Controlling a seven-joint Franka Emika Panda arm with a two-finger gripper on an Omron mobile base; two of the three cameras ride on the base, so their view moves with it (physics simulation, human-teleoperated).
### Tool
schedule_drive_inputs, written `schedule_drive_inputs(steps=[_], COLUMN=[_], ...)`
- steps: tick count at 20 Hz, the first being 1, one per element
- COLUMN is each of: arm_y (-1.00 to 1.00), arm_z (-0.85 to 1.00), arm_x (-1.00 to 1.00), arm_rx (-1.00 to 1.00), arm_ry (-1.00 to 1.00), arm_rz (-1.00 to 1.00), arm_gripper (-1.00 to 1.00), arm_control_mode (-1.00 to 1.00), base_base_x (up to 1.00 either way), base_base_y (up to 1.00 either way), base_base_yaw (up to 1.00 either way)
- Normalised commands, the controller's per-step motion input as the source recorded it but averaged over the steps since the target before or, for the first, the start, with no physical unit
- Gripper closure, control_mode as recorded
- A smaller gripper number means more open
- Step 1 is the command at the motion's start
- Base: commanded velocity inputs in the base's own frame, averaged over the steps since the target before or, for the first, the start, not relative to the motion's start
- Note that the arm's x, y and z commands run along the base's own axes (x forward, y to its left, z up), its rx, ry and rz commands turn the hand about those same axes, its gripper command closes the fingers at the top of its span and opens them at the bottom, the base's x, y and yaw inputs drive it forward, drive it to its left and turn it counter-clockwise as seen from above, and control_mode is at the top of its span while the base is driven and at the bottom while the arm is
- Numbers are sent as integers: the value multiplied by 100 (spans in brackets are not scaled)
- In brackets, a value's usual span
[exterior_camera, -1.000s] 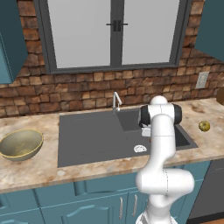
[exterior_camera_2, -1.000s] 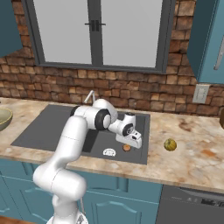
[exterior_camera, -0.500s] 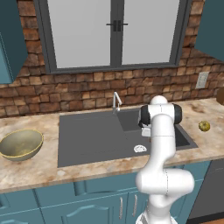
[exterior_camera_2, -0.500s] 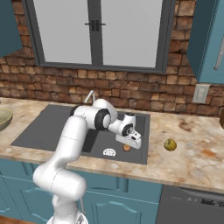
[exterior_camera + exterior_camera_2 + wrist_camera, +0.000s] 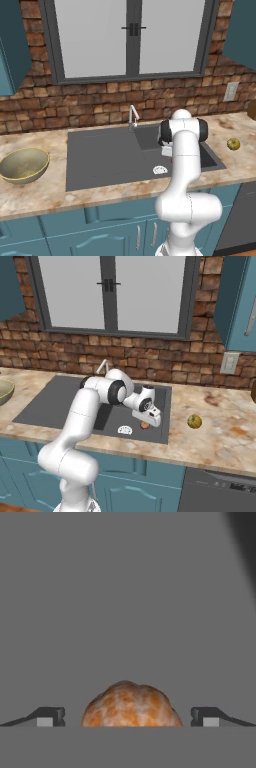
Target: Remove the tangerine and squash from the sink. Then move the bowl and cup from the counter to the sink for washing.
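1. Gripper [image 5: 128, 717]: I see its jaws spread wide on either side of the small mottled orange tangerine [image 5: 131, 706], with a clear gap on both sides; neither fingertip touches the fruit.
2. Tangerine: lies on the floor of the dark grey rectangular sink [image 5: 60, 398], in the deeper basin, just beside the white drain [image 5: 124, 430], directly under the hand in my right base view.
3. Roundish yellow-green squash [image 5: 194, 421]: sits on the mottled stone worktop [image 5: 220, 431] to the right of the sink, well apart from the gripper.
4. Wide shallow olive-brass bowl [image 5: 22, 164]: rests on the worktop left of the sink.
5. Chrome faucet [image 5: 132, 115]: stands at the sink's back edge, behind the arm.
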Motion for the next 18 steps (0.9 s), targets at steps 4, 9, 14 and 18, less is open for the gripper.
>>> schedule_drive_inputs(steps=[4, 9, 14, 18], arm_y=[0, 1, 4, 4], arm_z=[-3, -6, -11, -13], arm_x=[-6, 0, 0, 0], arm_rx=[1, 0, 0, 0], arm_ry=[0, 0, 0, 2], arm_rz=[-6, -6, -7, -6], arm_gripper=[-100, -100, 100, 100], arm_control_mode=[-100, -100, -100, -100], base_base_x=[0, 0, 0, 0], base_base_y=[0, 0, 0, 0], base_base_yaw=[0, 0, 0, 0])
